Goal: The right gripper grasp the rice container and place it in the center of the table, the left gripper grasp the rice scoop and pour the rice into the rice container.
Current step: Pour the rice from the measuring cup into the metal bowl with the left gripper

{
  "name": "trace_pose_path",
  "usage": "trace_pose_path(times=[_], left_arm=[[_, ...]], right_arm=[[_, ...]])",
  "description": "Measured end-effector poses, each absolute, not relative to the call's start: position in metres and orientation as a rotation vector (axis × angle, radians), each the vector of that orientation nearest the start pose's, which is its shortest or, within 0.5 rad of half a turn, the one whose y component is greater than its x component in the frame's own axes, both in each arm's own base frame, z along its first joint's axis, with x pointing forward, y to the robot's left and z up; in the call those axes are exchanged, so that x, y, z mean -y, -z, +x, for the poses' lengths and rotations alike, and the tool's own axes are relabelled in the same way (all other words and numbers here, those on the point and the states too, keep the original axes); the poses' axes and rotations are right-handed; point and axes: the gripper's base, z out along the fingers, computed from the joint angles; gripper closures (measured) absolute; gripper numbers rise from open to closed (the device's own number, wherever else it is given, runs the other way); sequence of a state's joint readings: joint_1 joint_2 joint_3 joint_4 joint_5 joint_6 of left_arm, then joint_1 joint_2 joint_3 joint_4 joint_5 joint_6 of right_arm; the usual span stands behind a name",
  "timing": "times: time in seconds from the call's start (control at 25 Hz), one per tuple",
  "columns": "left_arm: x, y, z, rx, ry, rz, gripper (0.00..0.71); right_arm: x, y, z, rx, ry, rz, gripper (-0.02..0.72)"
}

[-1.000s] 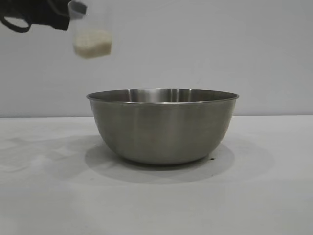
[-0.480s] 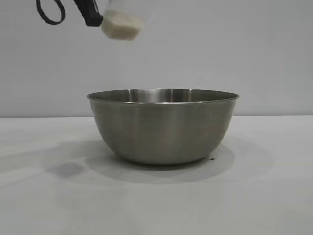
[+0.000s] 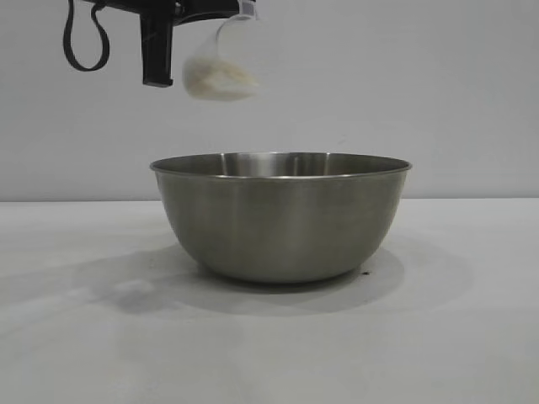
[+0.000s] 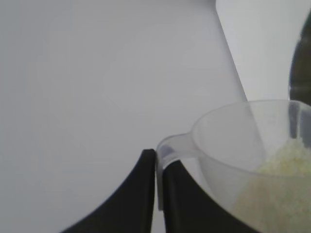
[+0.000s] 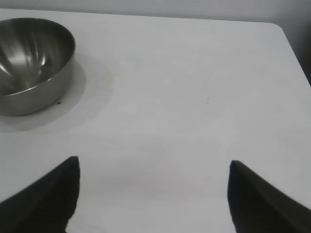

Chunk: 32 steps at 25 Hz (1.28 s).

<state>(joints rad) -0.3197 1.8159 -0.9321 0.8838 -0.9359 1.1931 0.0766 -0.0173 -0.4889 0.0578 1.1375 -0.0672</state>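
Note:
The rice container (image 3: 280, 217), a wide steel bowl, stands on the white table (image 3: 455, 337). High above its left rim hangs the rice scoop (image 3: 221, 67), a clear plastic cup, tilted, with off-white rice (image 3: 221, 82) inside. My left gripper (image 3: 229, 10) reaches in from the top left, shut on the scoop's handle. In the left wrist view the gripper (image 4: 159, 160) pinches the handle, with the scoop (image 4: 228, 145) and rice (image 4: 284, 162) just beyond. My right gripper (image 5: 153, 165) hovers open over bare table, away from the rice container (image 5: 29, 63), and is outside the exterior view.
A black cable loop (image 3: 86, 42) hangs from the left arm at the top left. A plain pale wall stands behind the table. The table's far corner and edge (image 5: 286, 39) show in the right wrist view.
The left gripper has carried the scoop rightward, still above the bowl's left side, and the scoop has tilted. The bowl has not moved.

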Motion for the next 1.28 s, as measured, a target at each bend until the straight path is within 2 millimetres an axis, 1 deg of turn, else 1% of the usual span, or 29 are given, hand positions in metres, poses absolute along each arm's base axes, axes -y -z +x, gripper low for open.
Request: trace_pose_path(times=[0.28,0.56,0.76,1.04,1.28], left_arm=[[0.178,-0.215,0.327,-0.152,-0.708,1.703,0.710],[0.179,-0.215,0.327,0.013,-0.847,1.732,0.710],[0.181,-0.215,0.326,0.083,-0.896,1.739,0.710],[0.182,-0.215,0.325,0.253,-1.029,1.751,0.710],[0.182,-0.216,0.325,0.480,-1.205,1.747,0.710]], right_arm=[[-0.004,-0.268,-0.010,-2.108,-0.076,-0.157,0.114],[-0.004,-0.268,-0.010,-2.108,-0.076,-0.157,0.114],[-0.004,-0.268,-0.010,-2.108,-0.076,-0.157,0.114],[-0.004,-0.268,-0.010,-2.108,-0.076,-0.157,0.114],[-0.004,-0.268,-0.010,-2.108,-0.076,-0.157,0.114]])
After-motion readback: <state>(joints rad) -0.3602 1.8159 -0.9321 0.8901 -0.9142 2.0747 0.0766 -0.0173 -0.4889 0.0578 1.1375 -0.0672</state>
